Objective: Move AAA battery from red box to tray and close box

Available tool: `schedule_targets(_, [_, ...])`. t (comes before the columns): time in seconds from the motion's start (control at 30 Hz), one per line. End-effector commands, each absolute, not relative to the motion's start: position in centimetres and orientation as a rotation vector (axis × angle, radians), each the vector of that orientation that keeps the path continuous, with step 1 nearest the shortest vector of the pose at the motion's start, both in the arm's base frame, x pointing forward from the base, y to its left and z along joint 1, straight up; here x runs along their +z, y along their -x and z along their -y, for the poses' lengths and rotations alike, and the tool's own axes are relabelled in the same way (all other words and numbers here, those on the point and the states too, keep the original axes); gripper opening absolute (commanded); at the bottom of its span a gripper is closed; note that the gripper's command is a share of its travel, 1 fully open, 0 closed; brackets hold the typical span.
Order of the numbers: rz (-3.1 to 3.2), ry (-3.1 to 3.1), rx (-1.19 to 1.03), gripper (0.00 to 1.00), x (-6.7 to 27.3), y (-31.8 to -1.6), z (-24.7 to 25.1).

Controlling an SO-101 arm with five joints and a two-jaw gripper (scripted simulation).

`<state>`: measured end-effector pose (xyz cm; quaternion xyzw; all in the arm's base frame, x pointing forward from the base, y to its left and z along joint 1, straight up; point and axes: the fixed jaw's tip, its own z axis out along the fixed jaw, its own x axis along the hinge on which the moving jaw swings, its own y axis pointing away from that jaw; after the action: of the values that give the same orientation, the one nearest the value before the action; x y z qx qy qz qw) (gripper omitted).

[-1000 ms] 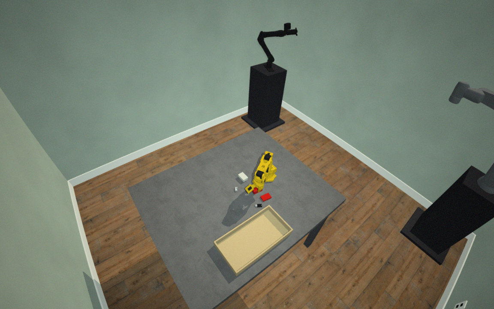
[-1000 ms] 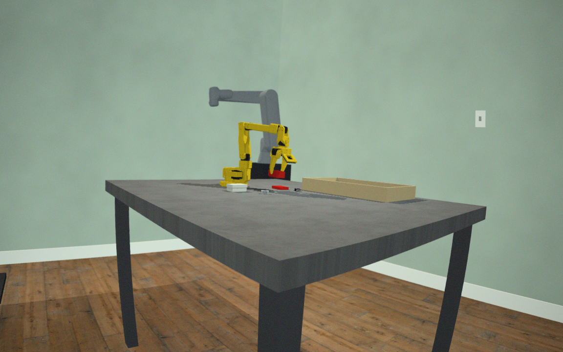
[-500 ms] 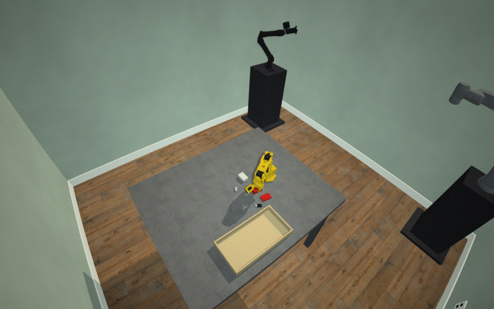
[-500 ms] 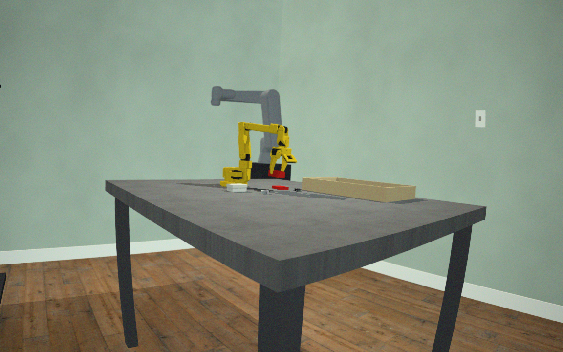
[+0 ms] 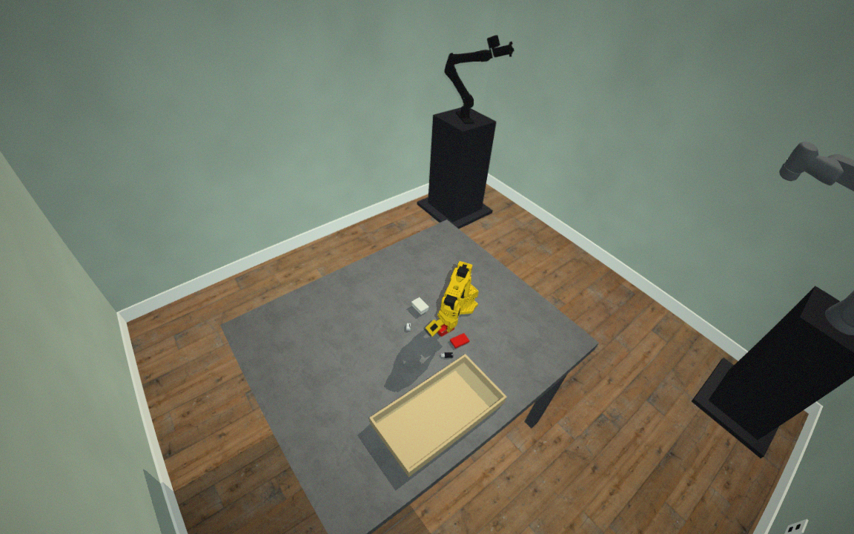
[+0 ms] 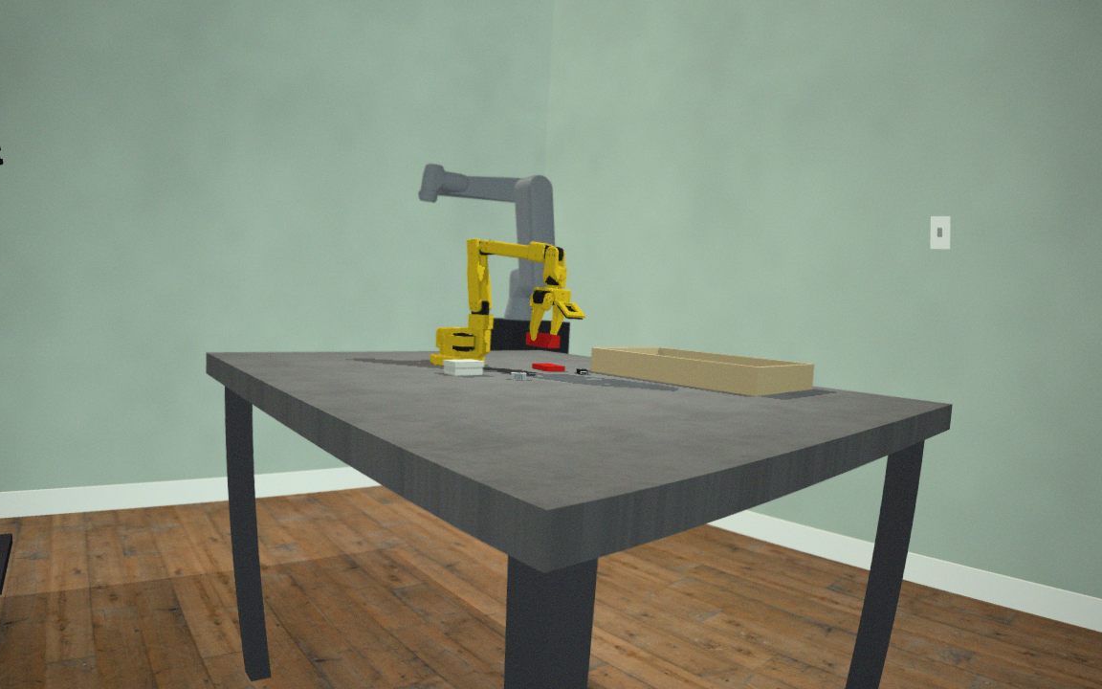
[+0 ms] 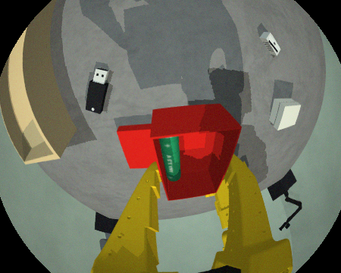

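Observation:
My gripper is shut on the open red box base and holds it well above the table; it also shows in the exterior view and the top view. A green AAA battery lies inside the base against its left wall. The red lid lies flat on the table below, seen too in the overhead view and the side view. The tan tray stands empty near the table's front edge, to the left in the wrist view.
A black USB stick lies between the lid and the tray. A closed white box and a small white plug lie on the other side of the arm. Two other robot arms stand on black pedestals off the table.

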<state>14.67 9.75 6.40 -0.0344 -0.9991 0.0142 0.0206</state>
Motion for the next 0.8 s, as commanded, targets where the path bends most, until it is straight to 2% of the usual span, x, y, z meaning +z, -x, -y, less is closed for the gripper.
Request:
schedule_targets(0.0, [3.139,-0.133,0.0,0.21,7.1,-14.9,-11.1])
schedule_targets(0.47, [2.95,-1.082,0.0,0.21,7.1,-13.2,-15.2])
schedule_targets(0.77, [2.903,-1.202,0.0,0.21,7.1,-12.9,-15.7])
